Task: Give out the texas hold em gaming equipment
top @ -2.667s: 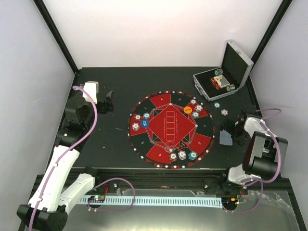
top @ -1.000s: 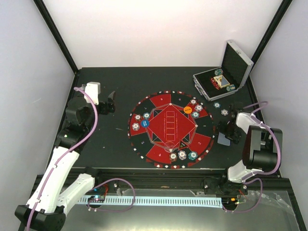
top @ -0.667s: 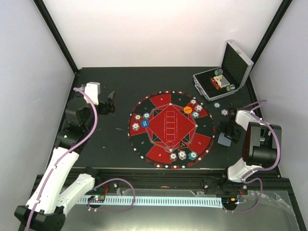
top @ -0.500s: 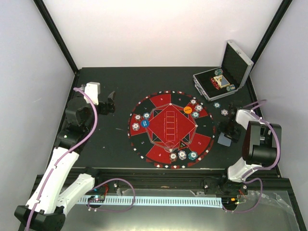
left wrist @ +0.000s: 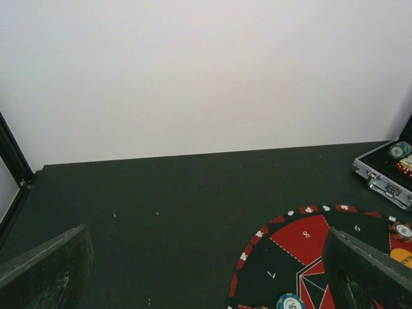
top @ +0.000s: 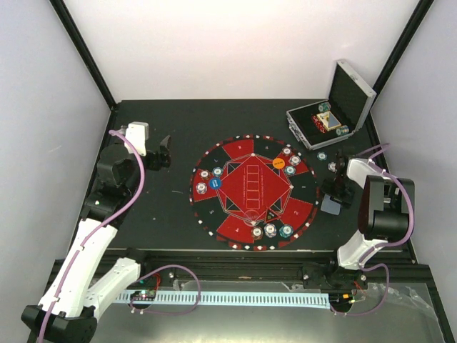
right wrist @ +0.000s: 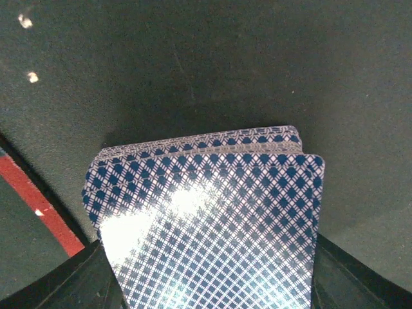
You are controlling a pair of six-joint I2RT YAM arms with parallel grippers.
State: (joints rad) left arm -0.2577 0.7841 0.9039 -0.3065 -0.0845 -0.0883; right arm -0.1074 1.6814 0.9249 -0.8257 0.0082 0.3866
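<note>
Right gripper [top: 335,191] hangs low over the stack of playing cards with blue-checked backs [right wrist: 206,193]. Its two dark fingers have closed, one along each side edge of the stack. The pads now press those edges. The cards lie flat on the black table [top: 164,207], just right of the big round red-and-black mat [top: 208,209] and near of the open silver hinged metal case [top: 303,121]. Their top layers have slid a little, so the far edge shows as steps.

Left gripper [left wrist: 206,235] is parked at the far left of the table, well apart from the mat, with its fingers wide open and empty.

White-grey round poker chips [top: 202,187], teal round poker chips [top: 286,230], a blue marker disc [top: 218,183] and an orange marker disc [top: 278,163] already sit around the mat. Two more chips lie loose on the table between the case and the right gripper. The step in hand therefore looks like taking up the cards to deal them.

The next move probably calls for keeping hold of both side edges and pressing evenly, so the skewed top cards square up rather than slip out. After that comes a level lift before carrying the stack left over the mat.
</note>
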